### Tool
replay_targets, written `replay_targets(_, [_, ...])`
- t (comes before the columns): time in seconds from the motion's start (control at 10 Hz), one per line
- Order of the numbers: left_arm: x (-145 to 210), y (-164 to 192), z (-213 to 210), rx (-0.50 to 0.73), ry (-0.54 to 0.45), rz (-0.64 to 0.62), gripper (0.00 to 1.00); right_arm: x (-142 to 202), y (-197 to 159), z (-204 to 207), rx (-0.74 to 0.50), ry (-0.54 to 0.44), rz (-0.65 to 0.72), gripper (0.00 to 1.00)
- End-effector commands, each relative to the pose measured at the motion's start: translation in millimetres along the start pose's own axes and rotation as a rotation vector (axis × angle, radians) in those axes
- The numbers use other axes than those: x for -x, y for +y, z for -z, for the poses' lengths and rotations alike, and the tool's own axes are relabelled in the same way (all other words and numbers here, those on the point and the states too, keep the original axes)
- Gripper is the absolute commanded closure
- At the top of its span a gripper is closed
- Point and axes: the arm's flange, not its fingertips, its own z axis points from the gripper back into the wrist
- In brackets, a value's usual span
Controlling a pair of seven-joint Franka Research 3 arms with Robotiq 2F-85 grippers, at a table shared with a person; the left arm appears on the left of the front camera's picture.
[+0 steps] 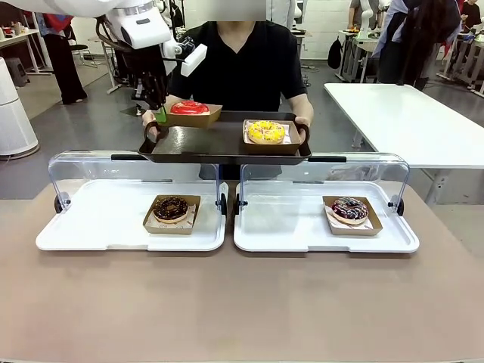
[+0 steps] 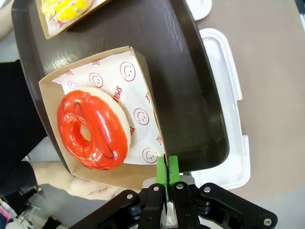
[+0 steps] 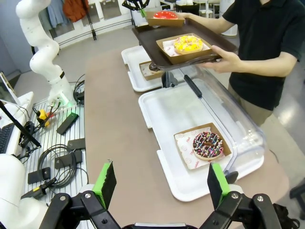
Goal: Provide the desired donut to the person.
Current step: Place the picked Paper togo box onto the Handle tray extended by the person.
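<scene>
Leftmost, the left gripper (image 1: pixel 160 115) is pinched shut on the edge of a cardboard box (image 1: pixel 195 116) holding a red donut (image 1: pixel 190 107), just above the dark tray (image 1: pixel 227 144) that the person (image 1: pixel 242 64) holds with both hands. Right of it on the tray sits a yellow donut (image 1: pixel 266 131). Below, two white cases each hold a chocolate donut. The right gripper (image 3: pixel 162 183) hangs wide open, empty, above the table.

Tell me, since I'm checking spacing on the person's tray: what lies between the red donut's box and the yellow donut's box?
Only bare dark tray lies between the red donut's box and the yellow donut's box, per the front view.
</scene>
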Motion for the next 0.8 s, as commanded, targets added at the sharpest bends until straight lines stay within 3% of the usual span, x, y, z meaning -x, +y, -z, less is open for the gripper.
replay_targets(0.0, [2.6, 12.2, 6.9, 0.038, 0.038, -0.057, 0.99, 1.7, -0.4, 1.0, 0.006, -0.011, -0.005, 0.00])
replay_targets(0.4, [12.2, 19.2, 36.7, 0.082, 0.014, -0.060, 0.99, 1.7, -0.4, 1.0, 0.006, -0.011, -0.005, 0.00])
replay_targets(0.7, [15.1, 24.1, 41.3, 0.078, -0.015, -0.024, 0.08, 1.7, -0.4, 1.0, 0.006, -0.011, -0.005, 0.00])
